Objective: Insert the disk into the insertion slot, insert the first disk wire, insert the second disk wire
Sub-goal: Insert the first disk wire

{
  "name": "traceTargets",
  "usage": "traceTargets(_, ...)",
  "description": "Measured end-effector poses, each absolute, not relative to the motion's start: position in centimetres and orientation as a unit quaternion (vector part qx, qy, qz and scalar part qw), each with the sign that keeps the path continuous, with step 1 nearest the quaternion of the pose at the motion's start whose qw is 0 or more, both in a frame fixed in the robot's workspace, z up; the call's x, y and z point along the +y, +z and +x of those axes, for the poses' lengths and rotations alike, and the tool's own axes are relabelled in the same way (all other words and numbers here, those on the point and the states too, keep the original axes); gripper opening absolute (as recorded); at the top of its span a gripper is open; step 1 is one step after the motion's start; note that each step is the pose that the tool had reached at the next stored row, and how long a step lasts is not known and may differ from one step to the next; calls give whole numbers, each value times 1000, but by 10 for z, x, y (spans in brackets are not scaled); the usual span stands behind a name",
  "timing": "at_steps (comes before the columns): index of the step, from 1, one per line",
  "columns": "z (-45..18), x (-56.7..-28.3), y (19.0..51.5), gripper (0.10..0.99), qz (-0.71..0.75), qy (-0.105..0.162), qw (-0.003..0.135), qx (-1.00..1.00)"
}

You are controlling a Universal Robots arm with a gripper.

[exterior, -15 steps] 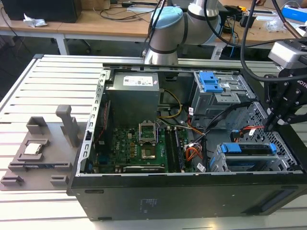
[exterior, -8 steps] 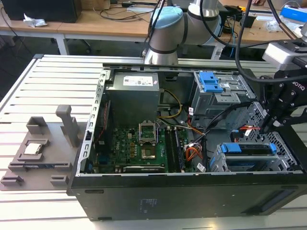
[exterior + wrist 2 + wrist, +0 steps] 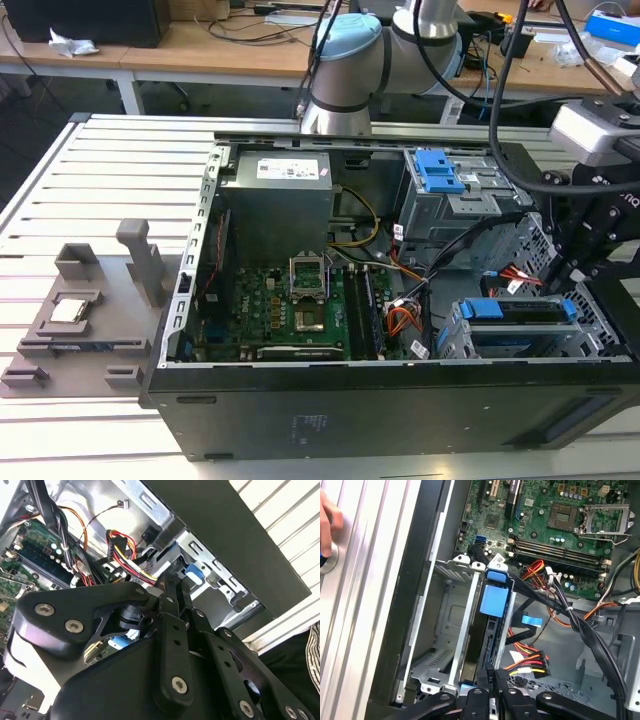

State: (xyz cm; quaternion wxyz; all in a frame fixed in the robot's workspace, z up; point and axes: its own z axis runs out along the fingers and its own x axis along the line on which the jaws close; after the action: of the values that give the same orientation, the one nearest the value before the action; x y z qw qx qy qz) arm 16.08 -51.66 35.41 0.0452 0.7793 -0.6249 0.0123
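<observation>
The fingers (image 3: 488, 676) stand narrow, their tips nearly meeting. In the second wrist view the fingers (image 3: 172, 587) are just as close. Whether anything thin is pinched between them cannot be told.

The gripper (image 3: 572, 278) hangs low inside the open computer case (image 3: 350, 410), at the exterior view's right. Its tips are at the end of the disk (image 3: 494, 600) that lies away from the blue handle. Whether they touch it is not clear.

The disk sits in the slot (image 3: 470, 615) of the low grey metal cage (image 3: 455, 340). It stands on edge with the thin side facing up. In the exterior view the disk (image 3: 520, 312) has its long axis running from left to right. The handle end points to the green circuit board (image 3: 300, 310) and the other end lies under the gripper.

It shows as a dark narrow strip framed by bright blue plastic, with a broad blue tab at the handle end. In the second wrist view a blue corner (image 3: 192, 572) shows just beside the fingertips. The bay (image 3: 442, 625) next to it in the same cage is bare metal.

A bundle of red, yellow and black wires (image 3: 527, 662) lies near the fingertips, on the disk's other side. A person's hand (image 3: 327, 520) rests on the slatted table (image 3: 100, 200) outside the case.
</observation>
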Motion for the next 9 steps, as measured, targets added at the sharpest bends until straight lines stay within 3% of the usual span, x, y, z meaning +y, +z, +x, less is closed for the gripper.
traceTargets(9,155,-517,354,169,770,11,45,-637)
